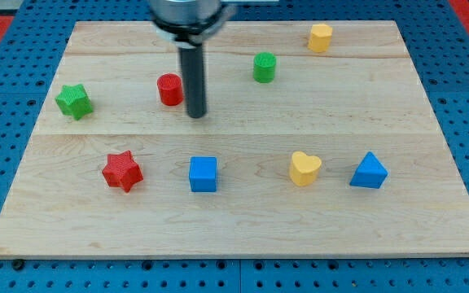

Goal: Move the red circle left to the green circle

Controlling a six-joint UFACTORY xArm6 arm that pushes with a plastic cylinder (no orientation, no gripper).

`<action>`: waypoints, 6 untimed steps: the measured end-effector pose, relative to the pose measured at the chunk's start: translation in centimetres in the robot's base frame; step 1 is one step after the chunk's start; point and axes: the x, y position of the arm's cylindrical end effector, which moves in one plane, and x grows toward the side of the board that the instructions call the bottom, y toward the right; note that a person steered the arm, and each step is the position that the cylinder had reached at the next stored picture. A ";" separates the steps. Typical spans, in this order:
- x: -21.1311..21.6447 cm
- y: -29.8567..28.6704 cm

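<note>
You see my tip (195, 115) resting on the wooden board (234, 220), just to the view's right of the red circle (169, 89) and slightly below it; the rod has nothing in its hold, and whether it touches the red circle you cannot tell. The green circle (265, 67) stands farther to the view's right and a little higher, apart from both. Along the bottom row lie a red star (122, 170), a blue cube (203, 173), a yellow heart (304, 168) and a blue triangle (369, 171).

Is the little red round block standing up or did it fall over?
Standing up. The red circle block shows its flat round top, beside my tip.
</note>
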 end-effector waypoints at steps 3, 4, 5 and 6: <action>-3.7 -7.3; -4.2 -10.2; -5.2 -7.6; -5.6 -5.7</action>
